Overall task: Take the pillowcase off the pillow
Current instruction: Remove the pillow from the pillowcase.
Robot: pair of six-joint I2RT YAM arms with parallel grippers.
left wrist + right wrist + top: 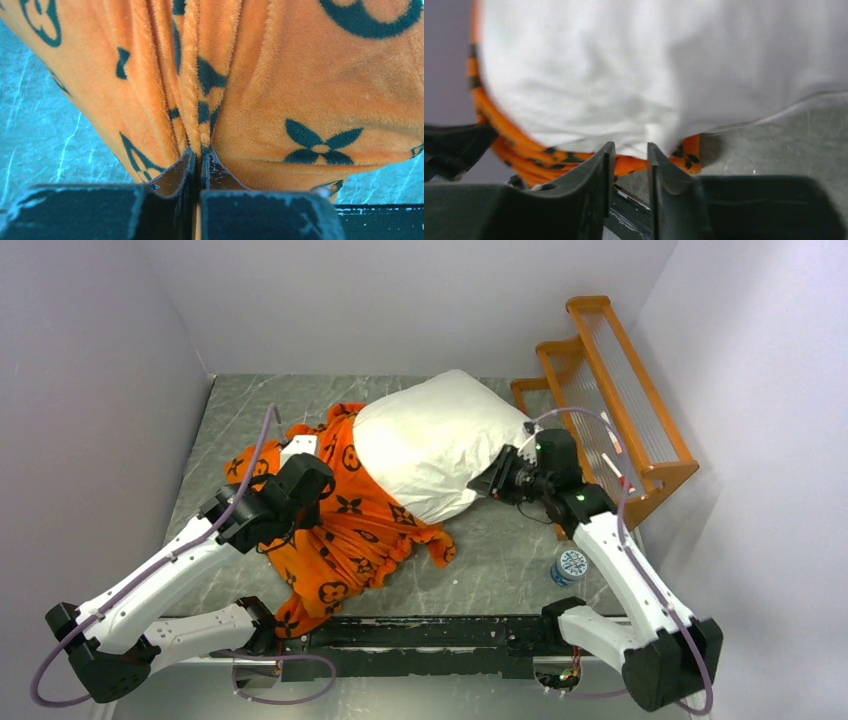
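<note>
Covering only the left end of the pillow (430, 445), the pillowcase (350, 530) lies bunched and wrinkled, spilling from there toward the near edge of the tabletop (500, 550). Most of the white pillow is bare and lies diagonally mid-tabletop, its far corner pointing at the back wall (400, 300). Left tool (200, 157): tips pressed together, clamped on a raised fold of the orange fabric, pleats fanning out from the pinch. Right tool (629, 150): jaws a narrow gap apart, right up against the pillow's right-hand side; white fabric sits at the tips, can't tell if any is caught. An orange strip of pillowcase shows under the pillow in the right wrist view. Tabletop is grey-green marbled stone-look, matte. A black rail (430, 632) runs along the near edge between the arm bases. A small bottle (570, 567) with a blue-and-white top stands near the right arm. An orange wooden rack (610, 390) with clear panels sits at the back right corner. Plain pale walls close in three sides.
</note>
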